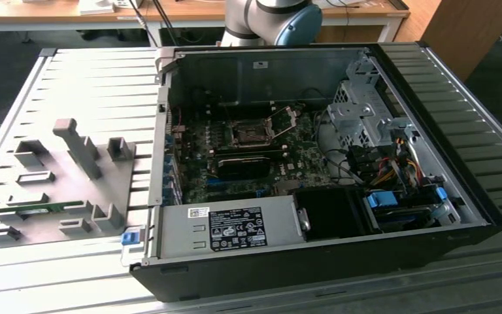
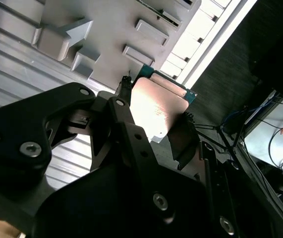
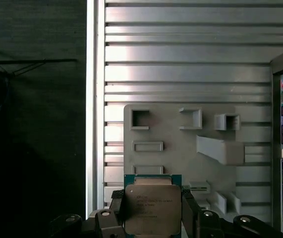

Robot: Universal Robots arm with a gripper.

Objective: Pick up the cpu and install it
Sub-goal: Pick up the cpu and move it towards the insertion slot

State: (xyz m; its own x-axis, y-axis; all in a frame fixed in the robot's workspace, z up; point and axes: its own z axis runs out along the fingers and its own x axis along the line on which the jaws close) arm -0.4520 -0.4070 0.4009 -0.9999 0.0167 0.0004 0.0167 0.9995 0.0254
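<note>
The end effector (image 3: 152,222) grips the cpu (image 3: 152,206) by two opposite edges, above the tray (image 3: 171,134) on the counter (image 3: 181,49). Carry the cpu level and match its corner to the socket (image 1: 253,134), which looks open, I think.

A ribbed, silvery metal table (image 1: 460,85) spans the scene, its slats catching bright glare. Beyond its far edge runs a pale wooden desk (image 1: 59,14), and a brown wooden panel (image 1: 460,26) stands at the exterior view's right. Dark floor (image 1: 7,72) lies beside the table. Loose cables (image 2: 280,148) show in the second wrist view.
</note>
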